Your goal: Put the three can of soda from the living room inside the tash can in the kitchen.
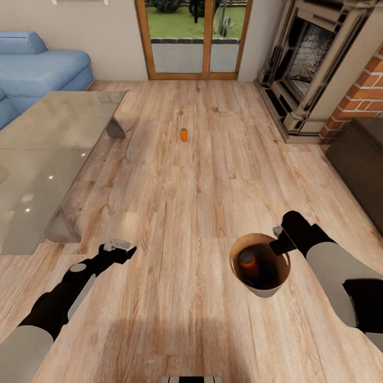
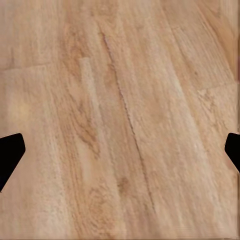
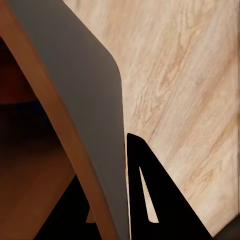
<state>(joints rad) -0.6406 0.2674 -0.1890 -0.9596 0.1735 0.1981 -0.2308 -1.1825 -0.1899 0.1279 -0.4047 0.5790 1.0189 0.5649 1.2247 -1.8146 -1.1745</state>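
An orange soda can point(image 1: 183, 134) stands upright on the wood floor in the middle of the living room, far ahead of both arms. The trash can point(image 1: 263, 291) hangs at lower right, light grey outside and coppery brown inside, with another orange can point(image 1: 247, 260) in it. My right gripper point(image 1: 279, 243) is shut on its rim; in the right wrist view the grey wall point(image 3: 85, 100) runs between the fingers point(image 3: 150, 200). My left gripper point(image 1: 120, 247) hovers open over bare floor, and its fingertips point(image 2: 10, 155) stand wide apart.
A long glass low table point(image 1: 53, 143) fills the left side, with the light blue sofa point(image 1: 37, 66) behind it. Wood-framed glass doors point(image 1: 192, 37) are straight ahead. The stone fireplace point(image 1: 319, 64) and a dark cabinet point(image 1: 361, 165) line the right.
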